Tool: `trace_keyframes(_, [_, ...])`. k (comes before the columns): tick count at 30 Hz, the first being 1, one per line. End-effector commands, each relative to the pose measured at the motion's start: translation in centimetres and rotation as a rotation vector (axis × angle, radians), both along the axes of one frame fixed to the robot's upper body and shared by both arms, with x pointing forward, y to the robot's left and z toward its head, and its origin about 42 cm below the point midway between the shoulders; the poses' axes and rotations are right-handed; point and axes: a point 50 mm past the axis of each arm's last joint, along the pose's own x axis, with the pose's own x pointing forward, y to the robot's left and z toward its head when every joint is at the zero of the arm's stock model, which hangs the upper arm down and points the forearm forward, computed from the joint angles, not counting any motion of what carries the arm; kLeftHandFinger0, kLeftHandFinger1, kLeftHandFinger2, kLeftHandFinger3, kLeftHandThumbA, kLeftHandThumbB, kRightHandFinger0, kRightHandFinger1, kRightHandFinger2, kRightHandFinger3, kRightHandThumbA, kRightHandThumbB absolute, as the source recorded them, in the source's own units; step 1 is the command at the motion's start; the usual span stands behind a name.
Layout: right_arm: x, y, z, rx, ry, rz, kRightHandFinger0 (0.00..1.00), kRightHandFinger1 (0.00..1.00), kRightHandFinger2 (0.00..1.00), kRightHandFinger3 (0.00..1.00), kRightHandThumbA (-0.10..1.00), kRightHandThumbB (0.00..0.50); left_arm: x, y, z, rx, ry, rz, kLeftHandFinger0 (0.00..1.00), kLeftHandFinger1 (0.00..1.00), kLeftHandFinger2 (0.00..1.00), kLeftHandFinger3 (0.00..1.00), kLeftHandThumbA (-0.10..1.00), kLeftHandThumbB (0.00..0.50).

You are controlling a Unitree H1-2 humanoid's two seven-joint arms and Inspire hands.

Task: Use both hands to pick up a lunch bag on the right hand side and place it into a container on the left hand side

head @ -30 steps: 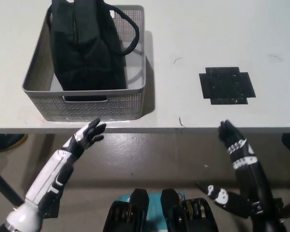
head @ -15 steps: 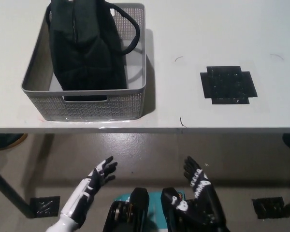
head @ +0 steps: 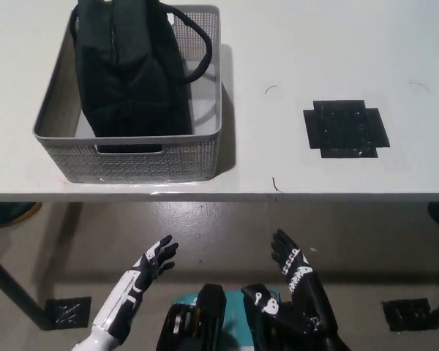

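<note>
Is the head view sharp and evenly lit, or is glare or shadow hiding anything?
Head view: sharp and evenly lit; no glare. The basket casts a soft shadow to its right on the table. The black bag shows little detail. Both open hands, left and right, read clearly over the dimmer floor.

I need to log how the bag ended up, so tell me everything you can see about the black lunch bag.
The black lunch bag looks like soft padded fabric, with a seam along its top and looped carry handles, one arching over the right side. It stands upright inside the grey perforated basket on the white table, toward the basket's left, rising above the rim. Neither hand touches it.
</note>
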Motion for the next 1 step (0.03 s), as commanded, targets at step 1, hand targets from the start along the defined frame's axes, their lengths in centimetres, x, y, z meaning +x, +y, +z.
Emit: trace_keyframes(1, [1.15, 0.46, 1.52, 0.011, -0.099, 0.021, 1.0, 1.0, 1.0, 1.0, 1.0, 0.164, 0.41, 0.1, 1.09, -0.009, -0.091, 0.012, 1.0, 1.0, 1.0, 1.0, 1.0, 0.273])
